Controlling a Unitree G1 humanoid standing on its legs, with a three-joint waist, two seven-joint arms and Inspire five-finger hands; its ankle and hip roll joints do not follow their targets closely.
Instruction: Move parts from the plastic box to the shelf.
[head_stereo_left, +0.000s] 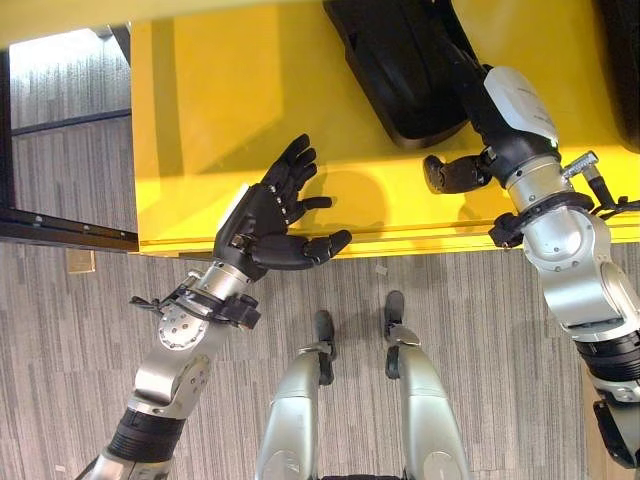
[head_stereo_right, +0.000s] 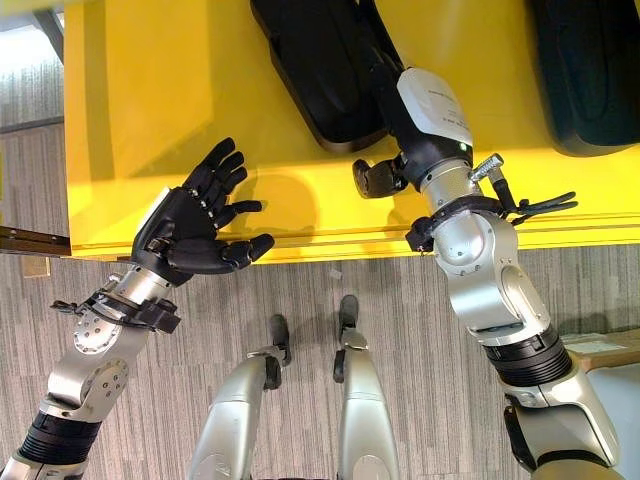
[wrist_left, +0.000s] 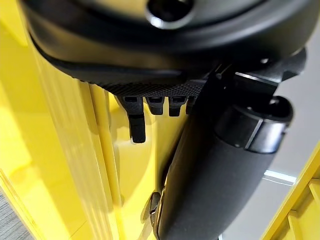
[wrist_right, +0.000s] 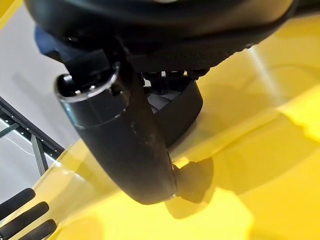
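A large black moulded part (head_stereo_left: 400, 70) lies on the yellow shelf (head_stereo_left: 200, 120). My right hand (head_stereo_left: 515, 105) reaches onto the part's near right end, its thumb (head_stereo_left: 445, 172) standing off to the side above the yellow surface. In the right wrist view the thumb (wrist_right: 125, 140) stands in front of the part's curved black rim (wrist_right: 187, 112). My left hand (head_stereo_left: 265, 225) hovers open at the shelf's front edge, palm inward and holding nothing. A second black part (head_stereo_right: 590, 70) lies on the shelf at the far right.
The shelf's front lip (head_stereo_left: 300, 245) runs across the view, with grey striped floor (head_stereo_left: 100, 380) below it. A dark rail (head_stereo_left: 60, 230) lies to the left of the shelf. A cardboard edge (head_stereo_right: 600, 348) shows at the lower right.
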